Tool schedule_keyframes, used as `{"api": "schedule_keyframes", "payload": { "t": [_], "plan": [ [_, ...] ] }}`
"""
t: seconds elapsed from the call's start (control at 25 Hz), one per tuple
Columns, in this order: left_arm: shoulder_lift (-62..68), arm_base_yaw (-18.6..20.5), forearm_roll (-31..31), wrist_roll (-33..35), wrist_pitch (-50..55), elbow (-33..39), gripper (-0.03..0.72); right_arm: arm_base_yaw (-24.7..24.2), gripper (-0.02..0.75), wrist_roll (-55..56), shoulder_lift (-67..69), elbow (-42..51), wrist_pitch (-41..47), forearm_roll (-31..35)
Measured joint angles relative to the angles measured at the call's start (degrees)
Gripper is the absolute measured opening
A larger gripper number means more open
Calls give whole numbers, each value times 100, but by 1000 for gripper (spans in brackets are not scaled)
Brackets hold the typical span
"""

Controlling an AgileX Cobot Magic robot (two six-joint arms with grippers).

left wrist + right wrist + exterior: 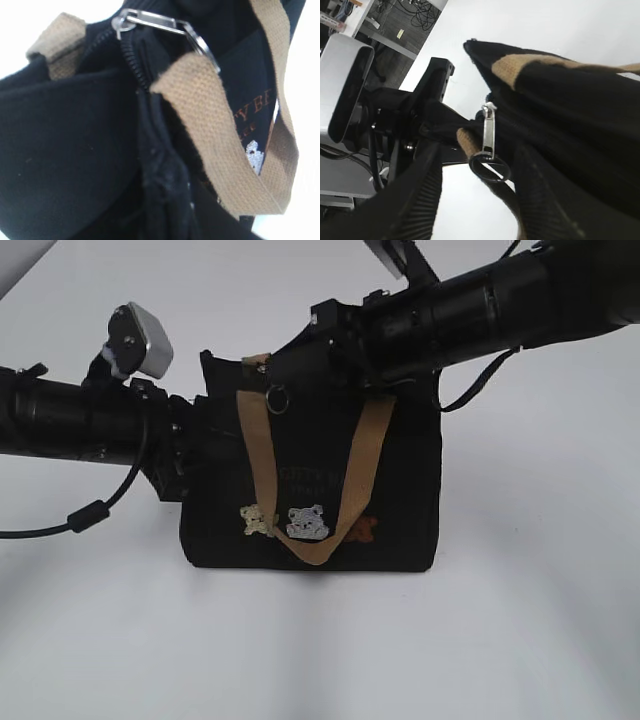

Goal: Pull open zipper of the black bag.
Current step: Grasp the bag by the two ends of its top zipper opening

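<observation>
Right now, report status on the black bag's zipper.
Left gripper clamped on small black fabric bag's end. Right gripper at bag top, fingers apart, silver zipper pull not gripped. Tan webbing strap beside pull.

The bag [400, 500] is the landmark. In front of it and off to its right the bench [320, 650] lies bare, giving broad room to pass. Its left end is blocked by the left arm [70, 420], whose tool [437, 130] clamps the fabric there. Above its top the right arm [470, 305] crowds in. A tan strap [262, 455] loops down its front face.
</observation>
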Motion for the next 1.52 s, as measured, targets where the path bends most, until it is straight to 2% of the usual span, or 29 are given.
{"api": "schedule_keyframes", "payload": {
  "t": [0.4, 0.48, 0.6, 0.64, 0.72, 1.08, 1.4, 1.44, 1.52],
  "plan": [
    [0, 5, -23, 0, -137, 0, 67, 351, 353, 61, 395, -420, -650, -86],
    [0, 5, -23, 0, -165, 0, 67, 377, 269, 144, 448, -439, -694, -115],
    [0, 5, -23, 0, -170, 0, 67, 383, 64, 195, 470, -443, -699, -191],
    [0, 5, -23, 0, -170, 0, 67, 383, 26, 256, 470, -445, -693, -214],
    [0, 5, -18, 0, -170, 0, 67, 387, -1, 400, 457, -463, -675, -297],
    [0, 5, -7, 0, -65, 0, 67, 74, -1, 882, 165, -458, -37, -802],
    [0, 5, -7, 0, -78, 0, 67, 8, -1, 1403, -24, -458, 65, -1507],
    [0, 5, -7, 0, -78, 0, 67, 8, 6, 1438, -24, -458, 65, -1532],
    [0, 5, -7, 0, -78, 0, 67, 8, 86, 1477, -24, -458, 70, -1548]
  ]
}}
